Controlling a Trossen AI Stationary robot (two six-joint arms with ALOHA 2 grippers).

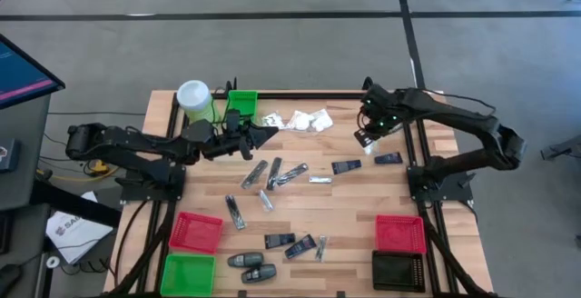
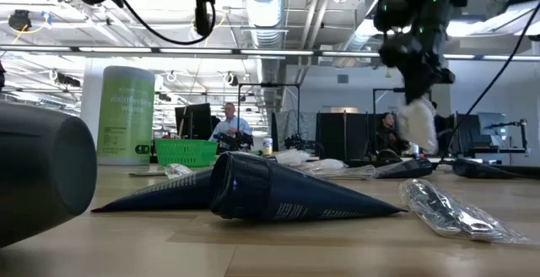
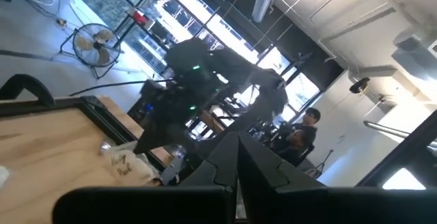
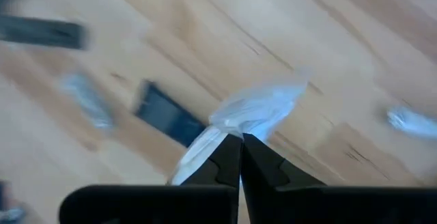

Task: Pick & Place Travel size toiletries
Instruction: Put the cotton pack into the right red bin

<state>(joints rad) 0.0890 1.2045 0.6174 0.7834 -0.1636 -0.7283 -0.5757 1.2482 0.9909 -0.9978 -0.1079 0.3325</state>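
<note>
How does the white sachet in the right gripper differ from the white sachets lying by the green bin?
The held white sachet hangs alone, lifted off the table, pinched in the shut right gripper. The white sachets by the green bin lie in a loose cluster on the wood, untouched. Both look white and crinkly.

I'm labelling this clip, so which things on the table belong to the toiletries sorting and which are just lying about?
Part of the job:
- white sachet pinched in the right tool, above the table
- white sachets at the far edge
- silvery tubes
- dark packets
- black oval pieces

Lying about:
- green canister
- left tool, shut, holding nothing
</note>
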